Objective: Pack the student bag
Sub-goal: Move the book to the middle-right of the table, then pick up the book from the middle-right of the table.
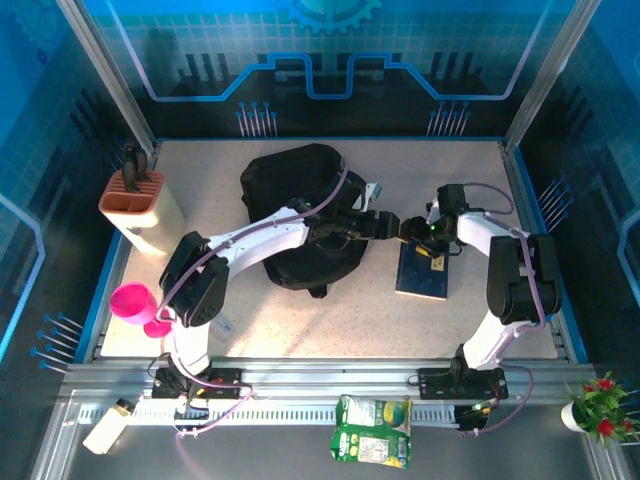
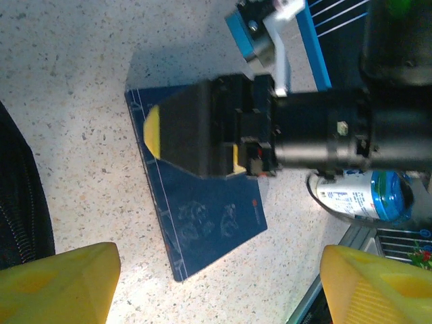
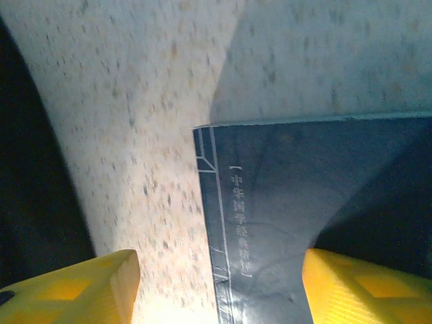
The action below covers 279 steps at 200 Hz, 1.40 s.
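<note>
The student bag [image 1: 300, 210], a large black soft backpack, lies at the middle of the table. To its right lies a dark blue book [image 1: 425, 272] with pale line drawings. My left gripper [image 1: 385, 228] reaches over the bag's right side toward the book; its yellow fingers [image 2: 61, 280] stand open above the table at the book's [image 2: 202, 209] near corner, nothing between them. My right gripper [image 1: 425, 235] hovers low over the book's top edge, open. One of its fingers [image 3: 74, 287] is over bare table, the other over the book's cover [image 3: 317, 209], straddling the spine edge.
A beige holder with an orange top [image 1: 140, 205] stands at the left, a pink cup [image 1: 135, 303] below it. A blue and white can [image 2: 364, 196] lies beside the book near the table's edge. A green packet [image 1: 372, 430] and a white bottle [image 1: 108, 425] lie on the front rail.
</note>
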Each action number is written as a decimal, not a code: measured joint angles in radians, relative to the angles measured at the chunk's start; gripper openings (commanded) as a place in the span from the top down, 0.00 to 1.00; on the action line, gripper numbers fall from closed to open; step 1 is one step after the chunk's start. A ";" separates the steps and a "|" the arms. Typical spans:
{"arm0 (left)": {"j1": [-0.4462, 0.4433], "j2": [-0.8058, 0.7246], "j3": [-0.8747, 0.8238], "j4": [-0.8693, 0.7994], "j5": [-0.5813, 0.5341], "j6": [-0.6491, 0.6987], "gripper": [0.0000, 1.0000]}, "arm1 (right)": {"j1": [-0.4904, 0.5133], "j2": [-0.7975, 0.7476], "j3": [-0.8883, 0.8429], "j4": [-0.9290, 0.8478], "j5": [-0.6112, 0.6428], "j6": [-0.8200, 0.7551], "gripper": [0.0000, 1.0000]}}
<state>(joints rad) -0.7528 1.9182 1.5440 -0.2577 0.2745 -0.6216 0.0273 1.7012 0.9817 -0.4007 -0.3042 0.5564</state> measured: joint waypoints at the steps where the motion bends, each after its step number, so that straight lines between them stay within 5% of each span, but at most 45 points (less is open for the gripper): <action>1: 0.000 0.001 0.001 0.000 0.000 -0.002 0.24 | 0.000 -0.002 -0.001 -0.002 0.000 0.000 0.34; 39: -0.021 0.054 0.040 0.000 -0.001 -0.053 0.29 | -0.017 -0.163 -0.003 -0.048 0.033 0.002 0.36; 92: -0.112 0.166 0.159 -0.064 -0.054 -0.077 0.41 | -0.034 -0.220 0.003 -0.147 0.325 -0.038 0.46; 126: -0.129 0.261 0.227 -0.103 -0.063 -0.113 0.53 | -0.072 -0.220 -0.049 -0.181 0.400 -0.052 0.60; 166: -0.125 0.353 0.267 -0.163 -0.084 -0.136 0.60 | -0.098 -0.196 -0.081 -0.200 0.398 -0.061 0.67; 279: -0.124 0.449 0.343 -0.229 -0.084 -0.137 0.59 | -0.143 -0.111 -0.113 -0.171 0.274 -0.060 0.70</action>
<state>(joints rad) -0.8772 2.3676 1.8874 -0.4870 0.1909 -0.7586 -0.1162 1.5902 0.8692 -0.5720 -0.0307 0.4961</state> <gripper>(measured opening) 0.403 0.299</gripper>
